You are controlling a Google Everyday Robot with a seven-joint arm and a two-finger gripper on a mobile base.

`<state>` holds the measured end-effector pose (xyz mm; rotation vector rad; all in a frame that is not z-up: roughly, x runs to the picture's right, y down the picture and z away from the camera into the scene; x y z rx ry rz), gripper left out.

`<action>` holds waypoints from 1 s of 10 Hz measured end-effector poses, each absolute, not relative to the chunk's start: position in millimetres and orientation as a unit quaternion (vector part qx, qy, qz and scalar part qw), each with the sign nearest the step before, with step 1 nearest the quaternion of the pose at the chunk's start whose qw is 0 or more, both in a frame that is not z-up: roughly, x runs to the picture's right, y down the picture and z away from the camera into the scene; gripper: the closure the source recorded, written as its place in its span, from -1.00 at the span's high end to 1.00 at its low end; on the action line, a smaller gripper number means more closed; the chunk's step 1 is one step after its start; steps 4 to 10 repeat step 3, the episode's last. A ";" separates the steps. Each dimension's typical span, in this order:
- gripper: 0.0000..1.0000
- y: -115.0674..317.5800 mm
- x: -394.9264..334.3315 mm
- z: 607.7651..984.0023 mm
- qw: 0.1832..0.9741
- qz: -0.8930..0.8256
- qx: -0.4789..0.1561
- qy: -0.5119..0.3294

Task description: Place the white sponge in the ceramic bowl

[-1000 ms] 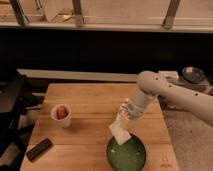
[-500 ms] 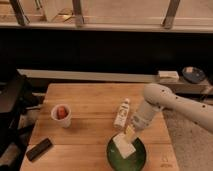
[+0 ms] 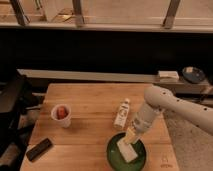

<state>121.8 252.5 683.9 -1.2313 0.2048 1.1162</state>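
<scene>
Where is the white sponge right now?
The white sponge is inside the green ceramic bowl at the table's front right, under the gripper, just below the small bottle.

Warm, rather dim light falls from above on the light wooden table (image 3: 90,125), its top the brightest area, while the band behind the table sinks into near-black shadow. The robot's pale gripper (image 3: 131,137) hangs over the dark green ceramic bowl (image 3: 109,150) at the table's near edge, softly lit.

White sponge (image 3: 128,150), green bowl (image 3: 113,155), pale pincer (image 3: 131,136)
</scene>
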 end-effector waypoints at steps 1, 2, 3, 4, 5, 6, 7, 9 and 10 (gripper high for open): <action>0.33 252.6 122.0 684.0 0.669 0.495 -0.546 0.091; 0.33 253.4 121.3 684.4 0.669 0.494 -0.547 0.091; 0.33 252.9 120.5 684.5 0.670 0.494 -0.547 0.091; 0.33 252.9 120.5 684.5 0.670 0.494 -0.547 0.091; 0.33 252.9 120.5 684.5 0.670 0.494 -0.547 0.091; 0.33 252.9 120.5 684.5 0.670 0.494 -0.547 0.091; 0.33 252.9 120.5 684.5 0.670 0.494 -0.547 0.091; 0.33 252.9 120.5 684.5 0.670 0.494 -0.547 0.091; 0.33 252.9 120.5 684.5 0.670 0.494 -0.547 0.091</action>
